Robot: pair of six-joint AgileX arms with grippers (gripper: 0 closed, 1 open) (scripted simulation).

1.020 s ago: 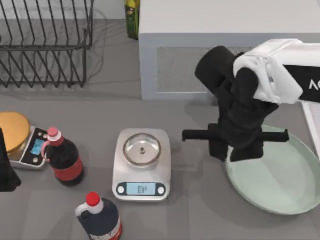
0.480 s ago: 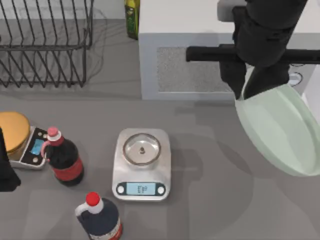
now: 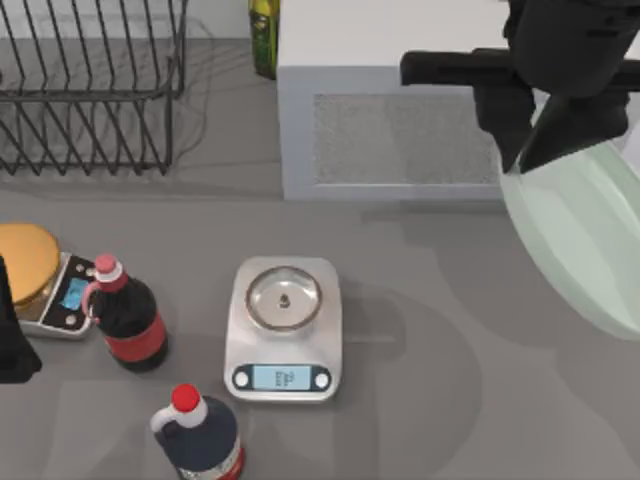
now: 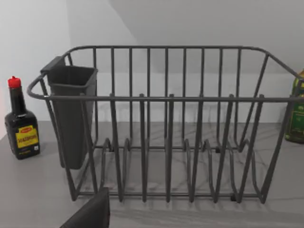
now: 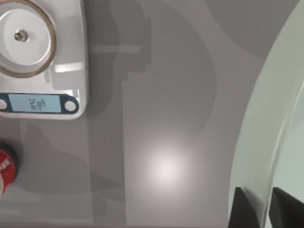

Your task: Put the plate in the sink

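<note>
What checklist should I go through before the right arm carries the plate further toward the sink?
1. Grip: right gripper has its fingers closed over the plate rim. Ok.
2. Plate lifted off the table, tilted. Ok.
3. Plate apart from the microwave: they overlap in the top view, gap unreadable. Cannot tell.
4. Kitchen scale and cola bottles lie away from the plate. Ok.
5. Sink position and contents. Cannot tell.
6. Left gripper parked at the table's left edge. Ok.
</note>
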